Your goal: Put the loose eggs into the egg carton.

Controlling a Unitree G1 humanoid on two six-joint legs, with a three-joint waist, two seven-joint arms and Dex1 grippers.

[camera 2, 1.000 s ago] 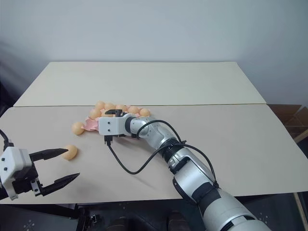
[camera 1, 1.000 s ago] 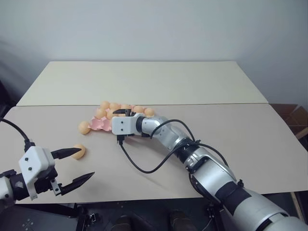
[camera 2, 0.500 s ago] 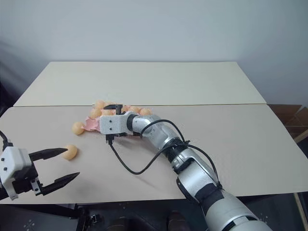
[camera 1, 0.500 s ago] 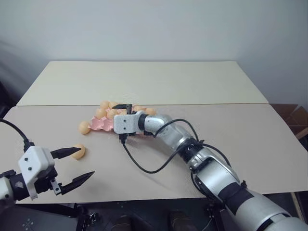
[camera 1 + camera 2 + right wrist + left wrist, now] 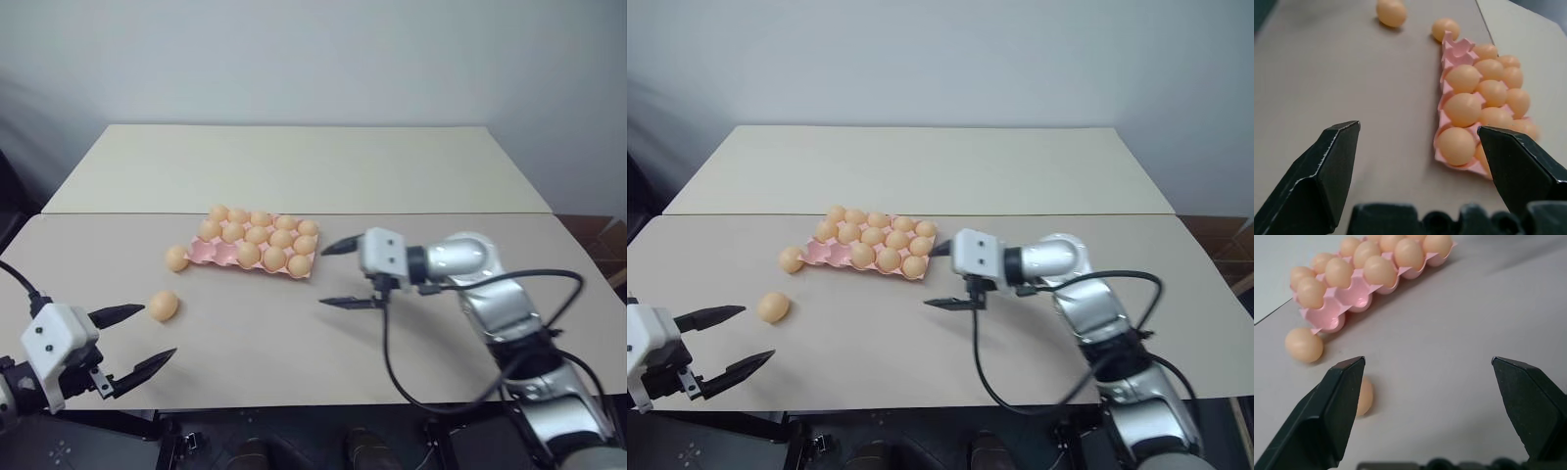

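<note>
The pink egg carton (image 5: 209,254) lies mid-table, with eggs in most cups and bare cups at its front left end. Two loose eggs rest on the table to its left: one (image 5: 176,258) beside the carton's left end, the other (image 5: 164,305) nearer me. My left gripper (image 5: 160,330) is open just short of the nearer egg, which shows beside one finger (image 5: 1337,406) in the left wrist view. To the right of the carton my right gripper (image 5: 323,277) hangs open, empty, pointing left at it (image 5: 1454,46).
The work surface is two beige tabletops (image 5: 294,166) joined by a seam just behind the carton. A black cable (image 5: 392,362) droops from the right wrist over the front of the table. A cardboard box (image 5: 602,240) stands at the far right.
My right gripper has pulled away from over the carton to the right, uncovering it. The left gripper has stayed open near the closer loose egg, almost unmoved.
</note>
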